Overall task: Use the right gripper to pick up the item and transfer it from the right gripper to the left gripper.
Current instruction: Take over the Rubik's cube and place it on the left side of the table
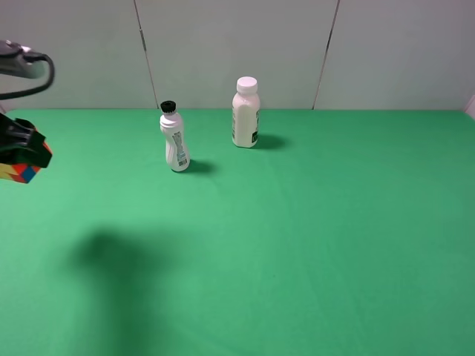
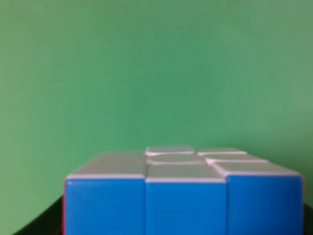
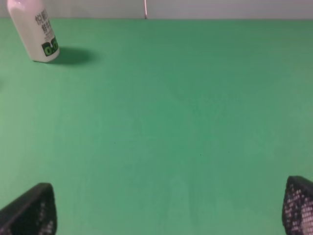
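The puzzle cube (image 1: pixel 22 172) hangs at the far left edge of the exterior high view, held above the green table in my left gripper (image 1: pixel 21 147), whose black jaws are shut on it. In the left wrist view the cube (image 2: pixel 183 196) fills the lower part, blue face toward the camera and white face on top. My right gripper (image 3: pixel 168 208) is open and empty, its two black fingertips (image 3: pixel 32 213) wide apart over bare green cloth. The right arm is out of the exterior high view.
A white bottle with a black cap (image 1: pixel 174 139) stands at the back left of the middle. A wider white bottle with a white cap (image 1: pixel 246 113) stands behind it near the wall and shows in the right wrist view (image 3: pixel 35 29). The green table (image 1: pixel 297 237) spreads in front.
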You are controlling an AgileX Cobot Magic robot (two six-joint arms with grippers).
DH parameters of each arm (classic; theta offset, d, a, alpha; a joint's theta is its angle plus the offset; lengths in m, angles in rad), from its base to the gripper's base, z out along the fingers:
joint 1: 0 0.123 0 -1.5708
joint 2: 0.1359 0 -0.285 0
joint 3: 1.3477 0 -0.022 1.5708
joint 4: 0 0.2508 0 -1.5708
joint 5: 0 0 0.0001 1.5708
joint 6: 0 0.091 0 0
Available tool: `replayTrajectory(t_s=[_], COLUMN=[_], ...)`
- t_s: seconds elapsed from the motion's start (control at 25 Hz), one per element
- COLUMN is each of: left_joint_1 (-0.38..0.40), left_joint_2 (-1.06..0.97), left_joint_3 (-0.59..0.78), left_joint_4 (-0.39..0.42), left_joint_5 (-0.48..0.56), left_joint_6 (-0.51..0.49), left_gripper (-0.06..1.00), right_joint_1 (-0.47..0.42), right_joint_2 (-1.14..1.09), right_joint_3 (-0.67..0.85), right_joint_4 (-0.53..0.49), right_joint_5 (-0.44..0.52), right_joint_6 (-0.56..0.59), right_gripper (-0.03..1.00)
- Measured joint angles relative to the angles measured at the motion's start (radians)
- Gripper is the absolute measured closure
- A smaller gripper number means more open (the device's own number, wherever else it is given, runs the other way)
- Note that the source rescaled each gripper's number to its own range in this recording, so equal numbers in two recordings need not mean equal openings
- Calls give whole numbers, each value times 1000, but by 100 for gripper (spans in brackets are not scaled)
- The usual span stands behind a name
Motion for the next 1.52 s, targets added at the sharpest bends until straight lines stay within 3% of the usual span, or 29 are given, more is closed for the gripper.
replayTrajectory(t_s=[0.44, 0.76, 1.4, 1.44, 1.52], left_joint_1=[0, 0, 0, 0, 0], left_joint_2=[312, 463, 563, 563, 563], left_joint_3=[-1, -1, -2, -2, -2], left_joint_4=[-7, -8, -9, -9, -9], left_joint_5=[-274, -378, -435, -435, -439], left_joint_6=[-41, -48, -50, -50, -50], left_gripper=[92, 92, 92, 84, 44], right_joint_1=[0, 0, 0, 0, 0], right_joint_2=[0, 0, 0, 0, 0], right_joint_3=[0, 0, 0, 0, 0], right_joint_4=[1, 1, 2, 2, 2], right_joint_5=[-1, -1, -1, -1, -1], right_joint_6=[0, 0, 0, 0, 0], right_gripper=[-3, -3, -3, -3, -3])
